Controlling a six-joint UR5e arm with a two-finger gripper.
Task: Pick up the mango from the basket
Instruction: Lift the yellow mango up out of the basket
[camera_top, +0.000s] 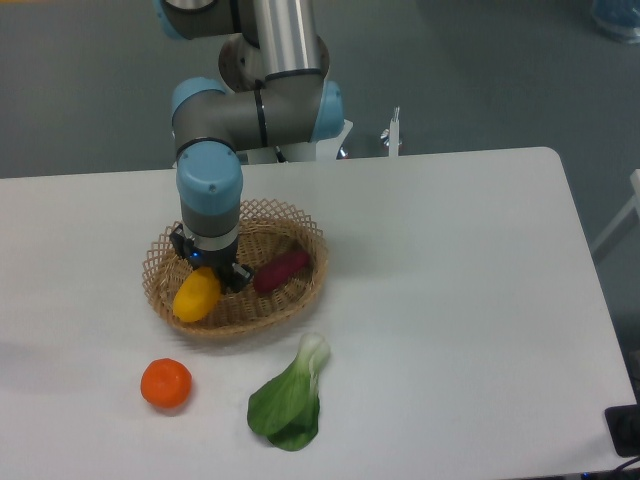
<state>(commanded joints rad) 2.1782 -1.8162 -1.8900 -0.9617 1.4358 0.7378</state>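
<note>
The mango (196, 294), smooth and yellow-orange, is tilted in the left half of the wicker basket (303, 236). My gripper (212, 272) points straight down onto the mango's upper end. One dark finger (236, 277) shows against the fruit's right side, and the other shows at its upper left. The jaws look closed on the mango, which is being lifted, still low in the basket.
A dark purple tuber (281, 270) lies in the basket just right of the gripper. On the white table in front of the basket sit a round orange fruit (166, 383) and a green leafy bok choy (290, 398).
</note>
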